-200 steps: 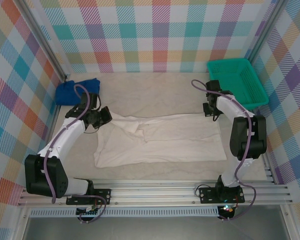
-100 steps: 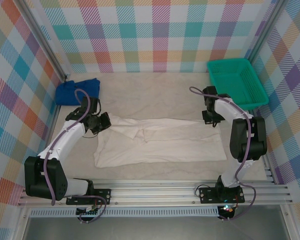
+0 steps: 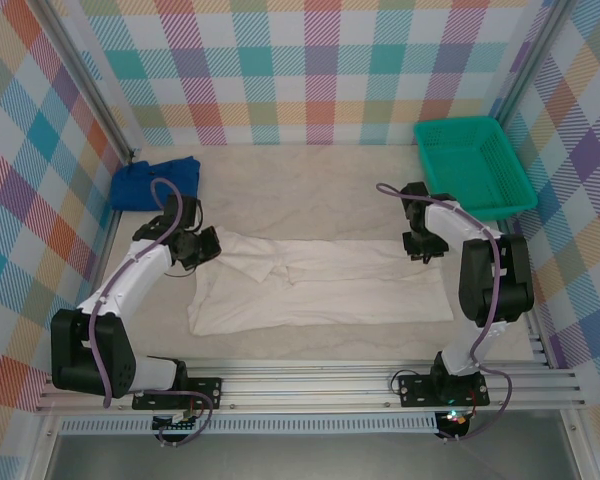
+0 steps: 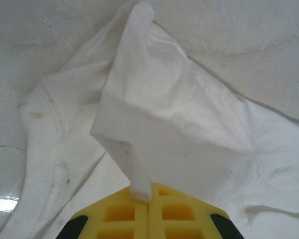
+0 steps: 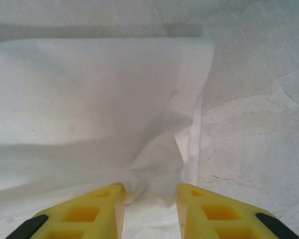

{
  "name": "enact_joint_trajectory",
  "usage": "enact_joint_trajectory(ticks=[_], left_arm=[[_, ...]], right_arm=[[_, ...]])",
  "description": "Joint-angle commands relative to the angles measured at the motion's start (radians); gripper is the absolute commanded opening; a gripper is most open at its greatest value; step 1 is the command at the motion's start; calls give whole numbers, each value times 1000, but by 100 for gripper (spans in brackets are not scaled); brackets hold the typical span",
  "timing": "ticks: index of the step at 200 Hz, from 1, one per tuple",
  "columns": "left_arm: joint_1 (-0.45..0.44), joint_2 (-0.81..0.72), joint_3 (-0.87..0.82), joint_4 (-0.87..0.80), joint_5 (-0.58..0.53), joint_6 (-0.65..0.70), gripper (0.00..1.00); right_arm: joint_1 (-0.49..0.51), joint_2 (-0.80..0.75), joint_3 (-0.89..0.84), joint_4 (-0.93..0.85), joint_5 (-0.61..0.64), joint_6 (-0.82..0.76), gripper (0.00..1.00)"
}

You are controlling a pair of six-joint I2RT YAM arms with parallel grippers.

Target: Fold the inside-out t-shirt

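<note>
The inside-out t-shirt lies spread across the table's middle. Both arms reach forward with elbows bent. The left gripper pinches the shirt's ten o'clock corner, while the right gripper stands parted around bunched cloth at two o'clock.

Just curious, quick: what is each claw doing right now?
Left gripper: closed, pinching the plain white cotton t-shirt.
Right gripper: open, shirt cloth between its fingers.

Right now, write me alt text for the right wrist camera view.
The right gripper, its yellow fingers parted, sits at the bottom edge with a bunched fold of the white t-shirt between them. The rest of the t-shirt spreads flat to the left and ahead; bare pale table shows on the right.
</note>
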Motion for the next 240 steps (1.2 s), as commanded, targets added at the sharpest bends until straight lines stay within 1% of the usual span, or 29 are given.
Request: enact_joint_trajectory(ticks=[1, 18, 42, 58, 71, 82, 92, 106, 129, 143, 161, 178, 192, 204, 214, 220, 225, 240], left_arm=[[0, 5, -26, 14, 15, 9, 0], [-1, 4, -41, 18, 22, 5, 0], [0, 3, -65, 36, 35, -7, 0], [-2, 11, -73, 49, 49, -12, 0], [-2, 16, -74, 49, 56, -12, 0], [-3, 13, -74, 44, 58, -11, 0], [-4, 2, -77, 39, 56, -12, 0], [-3, -15, -82, 32, 51, -12, 0], [-3, -21, -94, 21, 39, -12, 0], [-3, -14, -104, 19, 40, -10, 0], [-3, -6, -123, 22, 55, -16, 0], [-5, -9, -155, 37, 68, -30, 0], [-6, -6, -185, 53, 65, -40, 4], [-6, 0, -203, 65, 47, -44, 6], [-7, 7, -210, 73, 26, -46, 7], [-7, 10, -213, 78, 17, -49, 10], [-6, 11, -216, 82, 15, -49, 11], [-6, 12, -219, 93, 26, -54, 13]], right_arm=[[8, -18, 29, -31, 7, 42, 41], [7, -68, 34, 8, -81, 48, 48], [7, -122, 10, 87, -165, 58, 50], [-1, -94, 15, 119, -193, 57, 50], [-13, -34, 45, 101, -198, 67, 46], [-22, 11, 60, 74, -197, 74, 41], [-29, 35, 54, 55, -193, 85, 36], [-36, 57, 32, 28, -178, 94, 31], [-43, 97, 7, -16, -95, 108, 28], [-43, 111, 4, -21, -70, 115, 27], [-42, 90, 7, 1, -75, 114, 28], [-38, 42, 9, 34, -111, 98, 33], [-29, -1, 18, 56, -123, 85, 38], [3, -46, 16, 87, -136, 58, 41], [47, -85, 12, 116, -178, 24, 42], [78, -112, 3, 141, -221, 4, 43], [109, -135, -9, 169, -272, -10, 43], [202, -201, -64, 278, -455, -16, 46]])
